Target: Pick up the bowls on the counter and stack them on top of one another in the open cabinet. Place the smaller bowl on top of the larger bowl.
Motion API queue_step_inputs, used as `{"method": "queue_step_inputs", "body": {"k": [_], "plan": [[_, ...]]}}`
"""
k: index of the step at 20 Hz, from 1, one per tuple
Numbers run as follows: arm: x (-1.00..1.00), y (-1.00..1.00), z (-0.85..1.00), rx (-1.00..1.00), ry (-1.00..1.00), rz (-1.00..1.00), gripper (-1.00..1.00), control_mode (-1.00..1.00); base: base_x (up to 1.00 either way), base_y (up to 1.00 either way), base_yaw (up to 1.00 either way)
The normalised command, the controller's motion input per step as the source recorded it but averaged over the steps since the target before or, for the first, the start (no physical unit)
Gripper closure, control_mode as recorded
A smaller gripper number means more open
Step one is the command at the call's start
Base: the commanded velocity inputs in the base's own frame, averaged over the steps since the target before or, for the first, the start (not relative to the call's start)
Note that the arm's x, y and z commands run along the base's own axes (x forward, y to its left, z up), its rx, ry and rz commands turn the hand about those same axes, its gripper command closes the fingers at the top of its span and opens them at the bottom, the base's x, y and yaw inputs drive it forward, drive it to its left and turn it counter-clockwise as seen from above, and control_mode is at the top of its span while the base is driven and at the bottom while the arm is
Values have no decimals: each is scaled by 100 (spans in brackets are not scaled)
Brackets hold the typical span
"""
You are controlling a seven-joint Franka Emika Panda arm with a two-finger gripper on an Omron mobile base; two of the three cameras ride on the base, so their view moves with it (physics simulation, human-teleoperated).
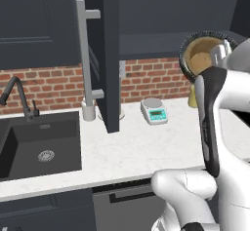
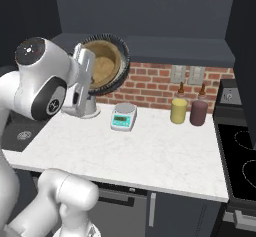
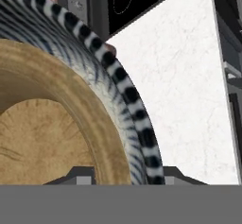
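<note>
The larger bowl [image 1: 186,49], dark and ribbed, hangs tilted on its side in the air above the counter [image 1: 127,152], in front of the cabinet shelf [image 1: 146,42]. The smaller tan-brown bowl [image 1: 201,59] sits nested inside it. In the right base view the dark bowl [image 2: 120,56] and the tan bowl [image 2: 102,66] are just right of my wrist. My gripper [image 3: 127,176] is shut across the walls of both bowls at their rim, with the tan bowl [image 3: 42,124] and the striped dark rim [image 3: 127,95] close to the lens. The cabinet door [image 1: 110,54] with its silver bar handle [image 1: 84,54] stands open.
A small white scale [image 2: 124,116] sits on the counter [image 2: 150,151] under the bowls. A yellow jar [image 2: 178,110] and a brown jar [image 2: 198,112] stand by the brick wall. The dark sink [image 1: 41,147] and faucet [image 1: 17,96] lie left, the stove [image 2: 240,156] right.
</note>
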Motion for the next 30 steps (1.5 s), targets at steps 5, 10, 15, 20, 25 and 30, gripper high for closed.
{"method": "queue_step_inputs", "body": {"k": [5, 10, 15, 20, 25, 30], "plan": [[18, 0, 68, 4, -19, 5, 100, -100, 0, 0, 0], [30, 0, 41, 0, -35, 12, 100, -100, 0, 0, 0], [45, 0, 4, 0, -20, 5, 100, -100, 0, 0, 0], [61, 0, 0, 0, 15, 0, 100, -100, 0, 0, 0], [65, -2, 0, 0, 13, 1, 100, -100, 0, 0, 0], [58, -1, -11, 0, 3, 5, 100, -100, 0, 0, 0]]}}
